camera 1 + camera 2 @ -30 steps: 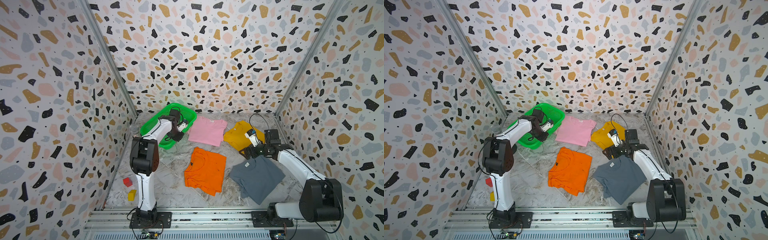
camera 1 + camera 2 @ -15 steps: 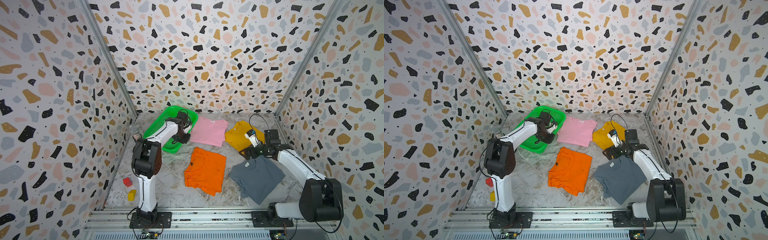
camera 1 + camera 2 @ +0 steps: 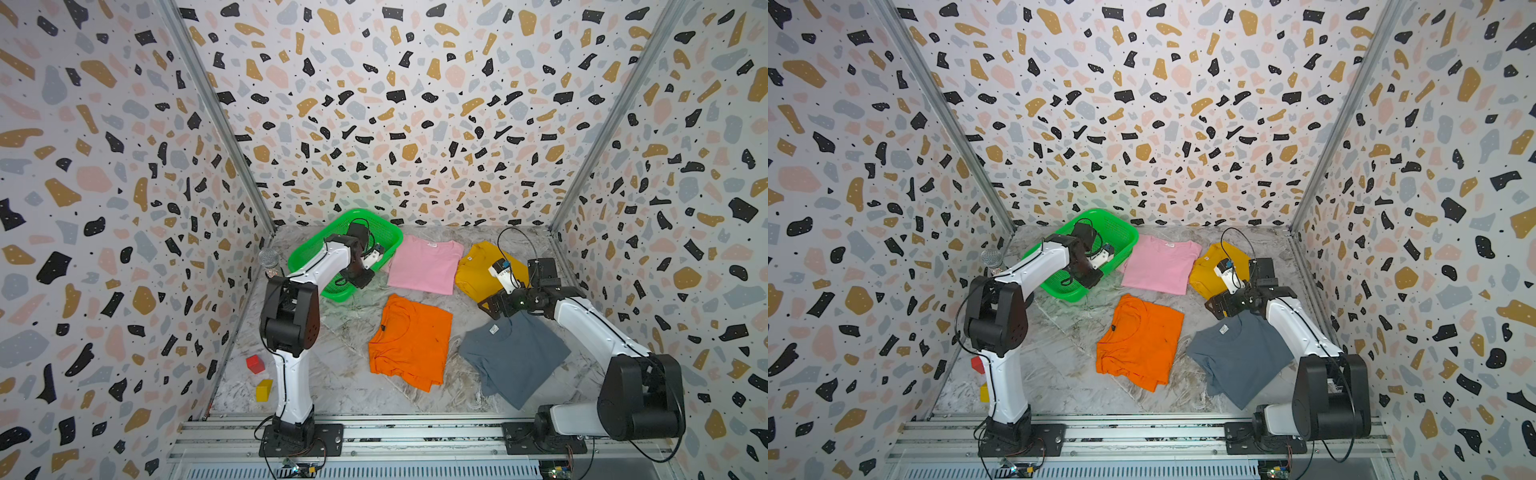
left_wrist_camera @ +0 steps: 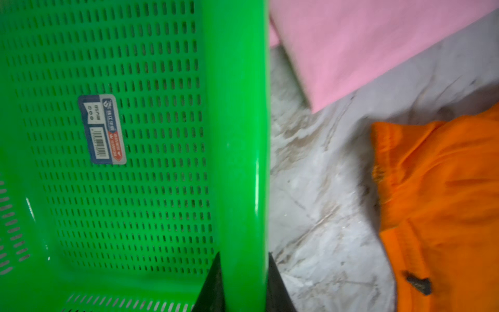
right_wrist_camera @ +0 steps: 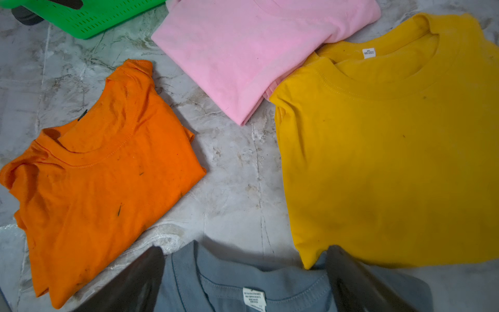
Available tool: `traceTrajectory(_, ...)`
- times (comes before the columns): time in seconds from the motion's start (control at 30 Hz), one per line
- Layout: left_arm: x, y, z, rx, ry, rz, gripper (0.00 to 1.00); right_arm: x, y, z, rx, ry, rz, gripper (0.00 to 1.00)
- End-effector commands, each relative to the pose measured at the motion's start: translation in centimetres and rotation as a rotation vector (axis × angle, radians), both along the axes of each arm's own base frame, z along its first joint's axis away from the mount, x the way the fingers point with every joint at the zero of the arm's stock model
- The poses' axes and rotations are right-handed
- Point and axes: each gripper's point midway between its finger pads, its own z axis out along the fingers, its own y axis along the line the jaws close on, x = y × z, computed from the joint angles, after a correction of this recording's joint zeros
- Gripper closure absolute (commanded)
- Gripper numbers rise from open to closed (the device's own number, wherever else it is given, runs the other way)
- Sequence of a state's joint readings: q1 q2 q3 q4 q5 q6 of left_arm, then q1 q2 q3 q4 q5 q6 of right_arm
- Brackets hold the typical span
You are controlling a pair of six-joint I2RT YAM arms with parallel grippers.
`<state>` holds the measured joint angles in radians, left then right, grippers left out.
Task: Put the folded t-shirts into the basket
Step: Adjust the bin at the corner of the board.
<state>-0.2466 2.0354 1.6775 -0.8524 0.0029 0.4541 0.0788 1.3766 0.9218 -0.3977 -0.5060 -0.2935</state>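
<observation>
folded t-shirts: four, all flat on the table; none loaded
orange shirt: mid-table; apart from the others
pink shirt: just beside the basket's long side
yellow shirt: far right; touching the pink shirt
grey shirt: by the right arm; collar end touching the yellow shirt
basket: far left corner; only a sticker on its floor
left gripper: pinching the basket's rim, one finger inside the wall, one outside; probably to steady it or drag it nearer the shirts
right gripper: spread wide, holding nothing; poised over the grey shirt's collar; wide gap probably meant to bite the whole fold
step: left arm shifting the basket, right arm waiting over the grey shirt
risk: catching only the top layer would unfold it
rest: red block, yellow block; near the left arm's base, out of the way
</observation>
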Motion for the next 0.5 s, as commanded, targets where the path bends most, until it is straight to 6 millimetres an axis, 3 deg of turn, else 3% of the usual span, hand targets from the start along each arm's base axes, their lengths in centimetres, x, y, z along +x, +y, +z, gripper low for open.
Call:
traceTrajectory(0.0, -1.6, 2.9, -0.8, 0.068, 0.104, -0.175, 0.89, 0.2, 0.4, 0.9, 0.01, -0.002, 0.02, 0.02)
traceTrajectory(0.23, -1.0, 5.4, -0.2, 0.117, 0.133, -0.396, 0.87, 0.2, 0.2, 0.8, 0.0, 0.002, 0.017, 0.02)
traceTrajectory(0.47, -3.5, 7.0, 0.2, 0.126, 0.176, -0.608, 0.87, 0.2, 0.2, 0.9, -0.005, -0.003, 0.019, 0.02)
